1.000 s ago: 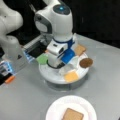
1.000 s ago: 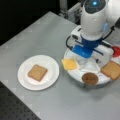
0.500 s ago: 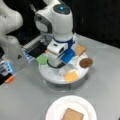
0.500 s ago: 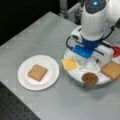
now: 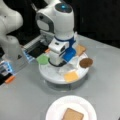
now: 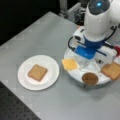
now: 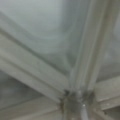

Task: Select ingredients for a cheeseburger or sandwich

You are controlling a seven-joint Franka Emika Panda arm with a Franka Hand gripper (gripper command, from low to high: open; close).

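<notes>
Stillness is what is noted between the earlier pictures and this one: nothing on the grey bench [image 6: 75, 105] is seen to have shifted, and the arm is kept low over the white round divided tray [image 5: 53, 76]. The gripper [image 5: 58, 62] is lowered into the middle of that tray, and its jaws are hidden by the wrist body in both front views. In the wrist view only the pale dividing ribs [image 7: 75, 82] of the tray are shown, very close, with no piece between; whether the pincer is open or closed cannot be told.

One tan-brown toast square [image 6: 37, 72] is already laid on the white paper plate [image 6: 51, 63], near the bench edge at a front view's left. No stack is built on it yet.

The other ingredients are left on the tray: the yellow-orange cheese square [image 6: 70, 64] at the rim nearest the plate, the dark brown round patty [image 6: 89, 78] beside it, the second toast square [image 6: 111, 70] at the far rim, and the green lettuce piece [image 5: 42, 59] on the opposite side. A red piece, likely the tomato, can be made out at the tray's edge. Selection is judged barely begun, and the pause suggests a pick being lined up.
</notes>
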